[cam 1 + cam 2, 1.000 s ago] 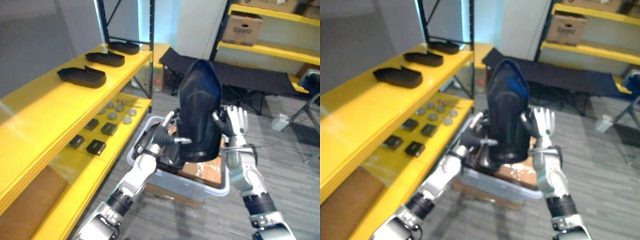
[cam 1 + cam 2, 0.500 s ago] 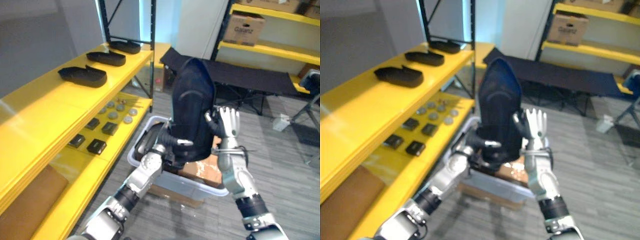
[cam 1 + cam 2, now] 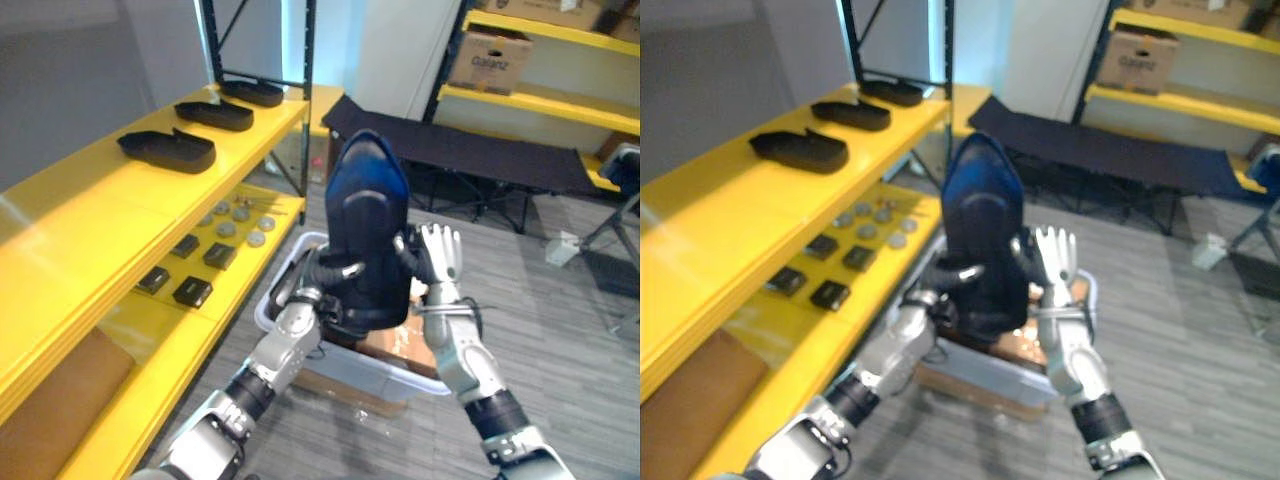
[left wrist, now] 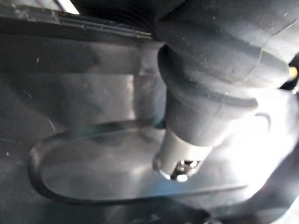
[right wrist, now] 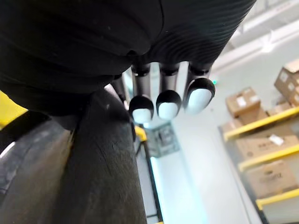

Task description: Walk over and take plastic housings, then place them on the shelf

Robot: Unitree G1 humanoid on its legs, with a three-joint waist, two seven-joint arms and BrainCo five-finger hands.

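A large black plastic housing [image 3: 365, 230] stands upright between my two hands above a grey bin [image 3: 277, 312]. My left hand [image 3: 318, 292] is at its lower left edge, with one finger curled over the front. My right hand [image 3: 441, 262] lies along its right edge, fingers pointing up and the thumb hooked onto the rim, pinching it. In the left wrist view a dark-covered finger [image 4: 187, 149] presses on the housing's glossy inner face [image 4: 93, 172]. The right wrist view has the fingertips [image 5: 168, 103] beside the housing's dark wall [image 5: 93, 177].
The yellow shelf [image 3: 120, 225] runs along my left with three black housings on it, the nearest [image 3: 165, 150]. Its lower level [image 3: 235, 300] carries small dark and round parts. A black cot [image 3: 480, 150] and a rack with cardboard boxes [image 3: 487, 60] stand behind the bin.
The housing and both hands have shifted left, toward the shelf. My left hand's fingers have curled onto the housing's lower edge.
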